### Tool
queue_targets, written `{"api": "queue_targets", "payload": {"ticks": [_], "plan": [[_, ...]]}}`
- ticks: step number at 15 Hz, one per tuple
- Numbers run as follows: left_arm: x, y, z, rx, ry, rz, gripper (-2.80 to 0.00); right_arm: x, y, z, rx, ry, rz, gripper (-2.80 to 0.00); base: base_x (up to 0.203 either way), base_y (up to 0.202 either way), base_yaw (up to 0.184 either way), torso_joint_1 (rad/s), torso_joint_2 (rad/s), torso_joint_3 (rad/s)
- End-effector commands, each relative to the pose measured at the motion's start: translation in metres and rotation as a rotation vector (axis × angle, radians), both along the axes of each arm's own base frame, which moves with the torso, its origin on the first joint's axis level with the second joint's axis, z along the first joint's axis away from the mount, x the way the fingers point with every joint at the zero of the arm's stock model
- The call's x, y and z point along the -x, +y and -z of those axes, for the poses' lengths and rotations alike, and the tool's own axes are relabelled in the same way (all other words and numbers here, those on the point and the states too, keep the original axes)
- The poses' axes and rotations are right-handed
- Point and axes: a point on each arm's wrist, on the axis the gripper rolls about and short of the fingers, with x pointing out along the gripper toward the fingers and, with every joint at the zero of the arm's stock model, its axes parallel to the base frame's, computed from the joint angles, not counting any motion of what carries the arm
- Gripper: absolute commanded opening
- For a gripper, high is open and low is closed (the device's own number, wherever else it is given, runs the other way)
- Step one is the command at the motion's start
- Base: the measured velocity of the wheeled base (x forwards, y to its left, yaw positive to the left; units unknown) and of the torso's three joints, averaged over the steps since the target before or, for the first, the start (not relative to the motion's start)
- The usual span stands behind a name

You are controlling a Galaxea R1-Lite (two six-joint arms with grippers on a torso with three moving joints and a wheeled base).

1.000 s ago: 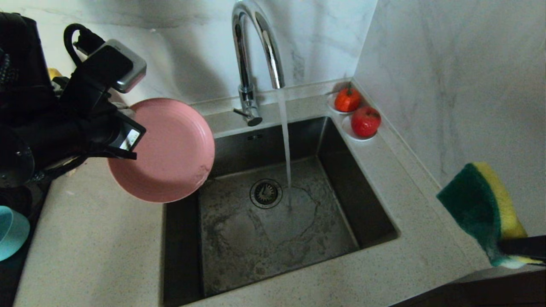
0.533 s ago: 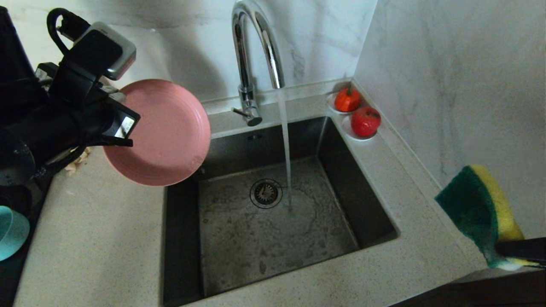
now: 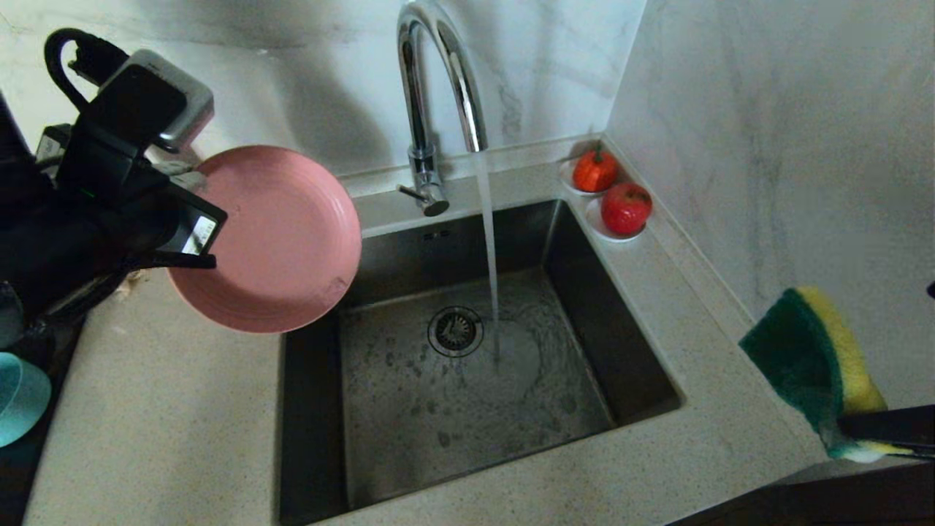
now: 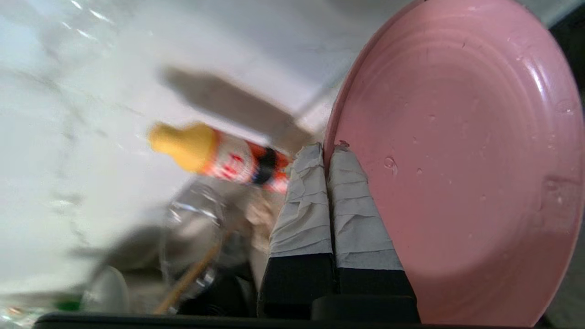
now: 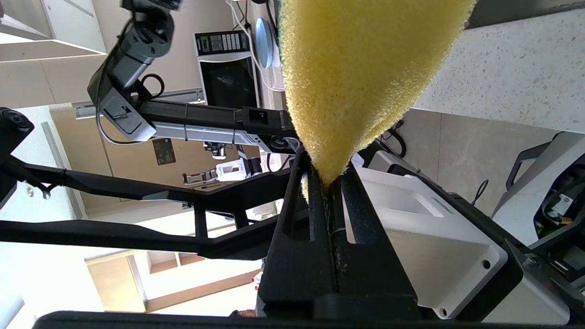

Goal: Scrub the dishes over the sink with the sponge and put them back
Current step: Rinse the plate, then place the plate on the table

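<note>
While water runs, left end effector (image 4: pixel 327 157) pinches wet ridged pink plate (image 4: pixel 461 155); right (image 5: pixel 325 183) clamps sponge (image 5: pixel 361 68).

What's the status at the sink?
Left gripper shut on pink plate, left of sink. Right gripper shut on sponge. Tap running.

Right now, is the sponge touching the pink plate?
Apart. The head view shows the pink plate in the left gripper at the sink's left edge, and the sponge in the right gripper far right, counter between.

Black arm (image 3: pixel 88 219) (taped grey fingers (image 4: pixel 352 214))
</note>
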Motion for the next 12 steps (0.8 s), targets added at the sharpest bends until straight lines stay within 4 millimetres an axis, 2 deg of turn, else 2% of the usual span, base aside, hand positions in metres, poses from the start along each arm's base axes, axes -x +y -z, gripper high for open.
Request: {"api": "queue_targets", "payload": {"ticks": [1, 3, 4, 6, 10, 12], "plan": [[0.005, 0.002, 0.003, -0.01, 0.005, 0.002, -2.8, 0.0, 0.0, 0.0, -0.004, 0.006, -0.005, -2.8, 0.0, 0.0, 0.0, 0.0, 0.0, 0.0], [0.003, 0.002, 0.004, 0.013, 0.012, -0.002, -2.8, 0.0, 0.0, 0.0, -0.004, 0.006, -0.005, -2.8, 0.0, 0.0, 0.0, 0.0, 0.0, 0.0], [0.001, 0.003, 0.008, 0.085, 0.023, -0.014, -2.8, -0.001, 0.0, 0.0, -0.004, 0.009, -0.005, -2.8, 0.0, 0.0, 0.0, 0.0, 0.0, 0.0], [0.004, 0.007, 0.02, 0.174, 0.148, -0.037, -2.8, -0.003, 0.0, 0.001, -0.003, 0.011, -0.005, -2.8, 0.0, 0.0, 0.0, 0.0, 0.0, 0.0], [0.029, 0.022, 0.021, 0.508, 0.408, 0.006, -2.8, -0.004, 0.0, 0.003, -0.002, 0.021, -0.004, -2.8, 0.0, 0.0, 0.0, 0.0, 0.0, 0.0], [0.03, 0.036, 0.021, 0.656, 0.429, -0.045, -2.8, -0.006, 0.0, 0.002, -0.002, 0.023, -0.004, -2.8, 0.0, 0.0, 0.0, 0.0, 0.0, 0.0]]}}
